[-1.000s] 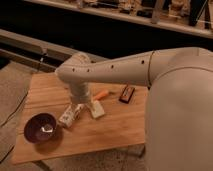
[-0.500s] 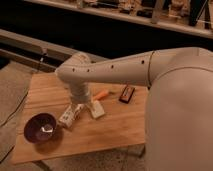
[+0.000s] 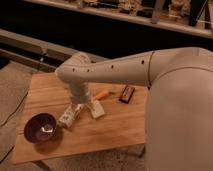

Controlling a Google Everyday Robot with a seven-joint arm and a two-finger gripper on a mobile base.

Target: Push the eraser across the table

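1. Bowl (image 3: 41,129), dark purple and round, is sitting at the near left corner of the table (image 3: 115,132). A pale glint is showing inside the bowl, and whether it is holding anything cannot be told.
2. White bottle (image 3: 70,116) is lying tilted just right of the bowl, with its far end reaching under the wrist of the arm (image 3: 120,67).
3. Gripper (image 3: 79,105) is hanging well above the tabletop at the end of that pale arm, which is reaching in from the right foreground and bending downward. The gripper is partly open and gripping nothing.
4. Pale beige block (image 3: 97,109) is lying flat just right of the gripper, on the opposite side from the white bottle.
5. Orange stick (image 3: 101,94) is lying slanted just beyond the pale beige block, between the gripper and the eraser.
6. Eraser (image 3: 127,93), near-black with a reddish-brown rim, is lying flat toward the far right of the table. It is near the orange stick but not touching it, and it is lying apart from the gripper.
7. Grey rail (image 3: 30,45) is running across behind the table's far edge.
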